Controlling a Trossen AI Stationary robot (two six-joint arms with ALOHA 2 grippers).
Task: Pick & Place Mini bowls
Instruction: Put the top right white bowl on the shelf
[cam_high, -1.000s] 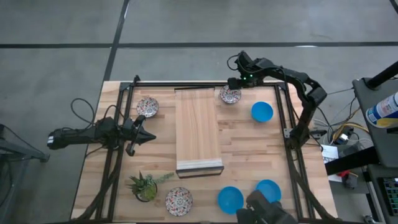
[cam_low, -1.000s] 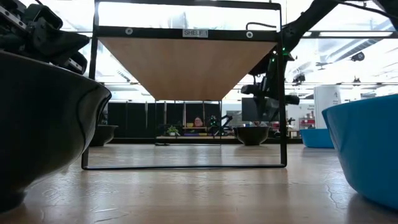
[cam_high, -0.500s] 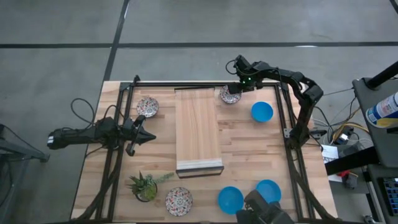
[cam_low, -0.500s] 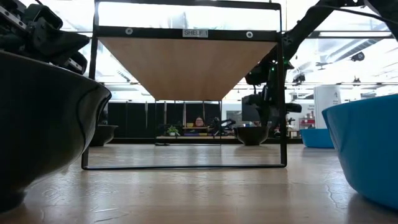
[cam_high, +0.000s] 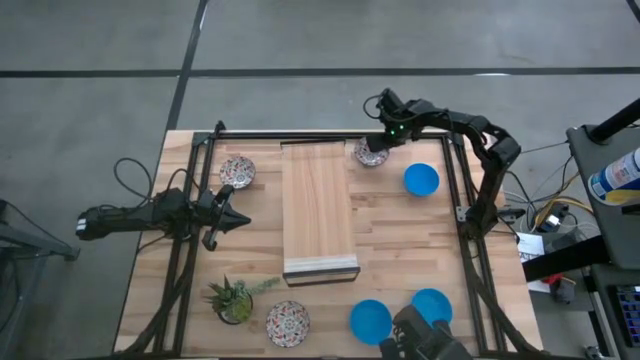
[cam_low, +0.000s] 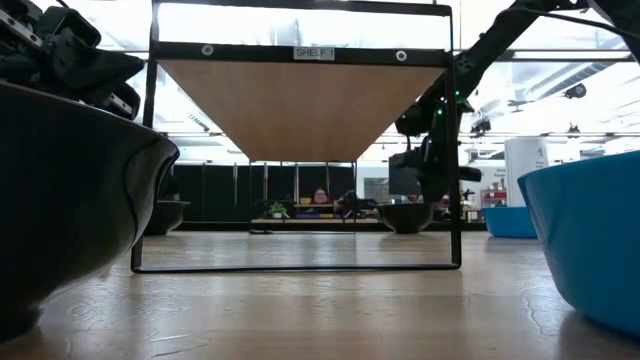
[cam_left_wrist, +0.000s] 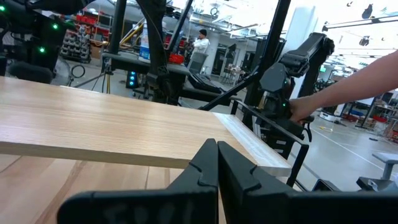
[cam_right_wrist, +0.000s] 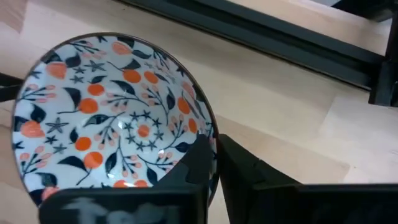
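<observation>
A white mini bowl with a red-and-dark floral pattern sits on the table at the far side, just right of the wooden shelf board. My right gripper is shut on it. Two more patterned bowls and three blue bowls rest on the table. My left gripper waits shut at the left, holding nothing. My right gripper pinches the patterned bowl's rim on its far right side, one finger inside the bowl and the other outside. The fingers come from above, slanting in from the far right. The bowl's base stays on the table.
A black frame surrounds the shelf board, with a rail close behind the held bowl. A small green potted plant stands near the front left. A person's arm shows beyond the table in the left wrist view.
My right gripper has come down onto the far patterned bowl and shut on its rim. The bowl has stayed in its place on the table.
</observation>
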